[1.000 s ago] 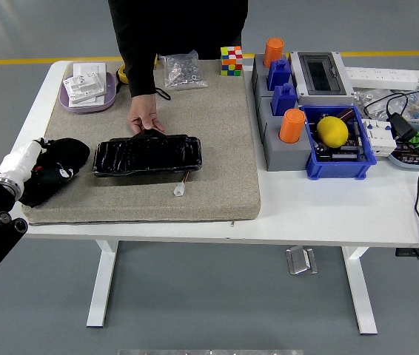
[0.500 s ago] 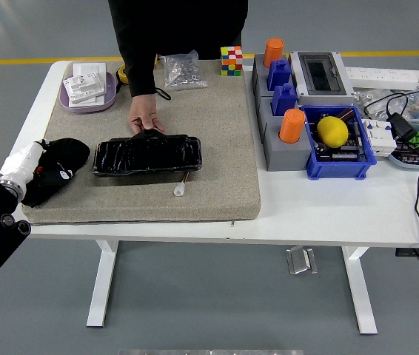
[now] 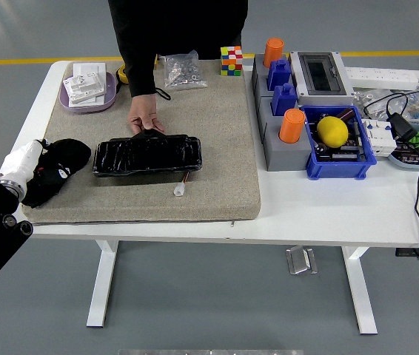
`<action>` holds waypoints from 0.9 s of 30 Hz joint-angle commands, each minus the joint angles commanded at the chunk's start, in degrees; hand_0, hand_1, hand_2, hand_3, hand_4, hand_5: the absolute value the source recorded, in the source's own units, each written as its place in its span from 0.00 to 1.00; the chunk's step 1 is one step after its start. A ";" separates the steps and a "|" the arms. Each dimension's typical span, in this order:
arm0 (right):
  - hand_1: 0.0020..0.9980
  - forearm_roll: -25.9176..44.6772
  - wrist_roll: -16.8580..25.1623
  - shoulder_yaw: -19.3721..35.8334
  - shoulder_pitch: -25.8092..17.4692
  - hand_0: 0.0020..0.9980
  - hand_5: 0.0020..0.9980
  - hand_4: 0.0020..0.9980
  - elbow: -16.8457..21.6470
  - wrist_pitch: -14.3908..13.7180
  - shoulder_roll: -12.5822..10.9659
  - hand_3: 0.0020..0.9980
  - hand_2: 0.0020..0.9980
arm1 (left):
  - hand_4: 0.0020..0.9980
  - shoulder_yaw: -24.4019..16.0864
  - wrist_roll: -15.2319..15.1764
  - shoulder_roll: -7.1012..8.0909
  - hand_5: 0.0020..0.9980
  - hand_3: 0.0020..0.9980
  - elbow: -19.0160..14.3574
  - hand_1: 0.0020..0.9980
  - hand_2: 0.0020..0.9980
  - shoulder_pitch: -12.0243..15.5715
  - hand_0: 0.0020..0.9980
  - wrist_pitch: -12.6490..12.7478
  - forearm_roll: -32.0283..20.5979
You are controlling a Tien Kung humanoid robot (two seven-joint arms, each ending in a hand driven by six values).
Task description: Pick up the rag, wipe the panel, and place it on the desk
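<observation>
The left hand (image 3: 28,168) is at the near left corner of the table, right at the black rag (image 3: 60,168). The hand is pale against its black arm, and it is in contact with the left part of the rag, but I cannot tell whether it grips the cloth or only lies against it. The right hand is not visible at all.

The rag sits crumpled on the left edge of the grey mat (image 3: 217,148), just to the left of the black panel (image 3: 147,154) and apart from it. The panel lies flat on the mat with its long side running left to right. A person stands at the far side of the table, and the person's hand (image 3: 144,118) presses on the far edge of the panel, as if to keep it in place. A small white connector (image 3: 179,190) on a thin wire lies just near of the panel.

I think some things can go wrong from here. If the grip on the rag is weak, the cloth can slip out during the lift, and it is close to the table's edge, so it could fall to the floor. During the wipe, the rag can catch the wire and drag the connector. The robot hand could also come close to the person's hand on the panel.
</observation>
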 joint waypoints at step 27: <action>0.58 -0.04 -0.19 -0.06 0.10 0.72 0.42 1.00 0.00 0.16 0.11 0.58 0.67 | 0.29 -0.55 -1.15 0.18 0.00 0.32 -1.01 0.20 0.48 0.05 0.28 3.25 -0.20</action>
